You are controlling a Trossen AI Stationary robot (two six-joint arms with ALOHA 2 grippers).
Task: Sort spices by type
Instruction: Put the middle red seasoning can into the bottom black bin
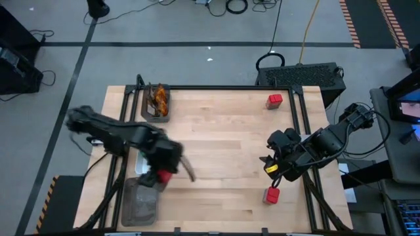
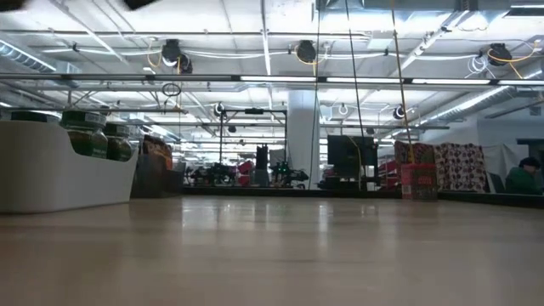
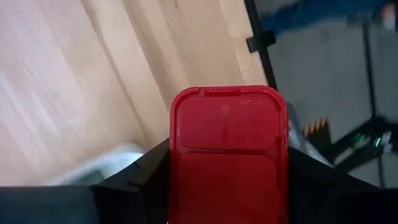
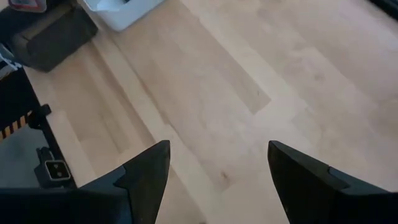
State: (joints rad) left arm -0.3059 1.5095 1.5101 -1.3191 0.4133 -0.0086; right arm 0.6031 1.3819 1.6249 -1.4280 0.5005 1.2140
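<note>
Red packet (image 3: 227, 155) fills the left wrist view, clamped in the left end effector (image 1: 164, 176), which hangs at the tabletop's (image 1: 223, 131) near-left, high up and not yet over the near tray (image 1: 141, 203). To do it well: lower it square over that tray, release only once inside the rim. Right end effector (image 4: 217, 168) gapes wide and empty over bare wood; count: three red packets (two loose on the right (image 1: 274, 99), (image 1: 272, 195)), sachets (image 1: 158, 99) in the far tray, jars (image 2: 85, 132) in a white one, number unclear.

Even overhead light, motion blur on one arm

High view: dark left arm (image 1: 125, 139) smeared. Low view: ceiling strip lights (image 2: 340, 81) glare, pale wooden tabletop (image 2: 272, 255) soft up close. Left wrist view: red boxy packet (image 3: 227, 155) sharp, background streaked.
</note>
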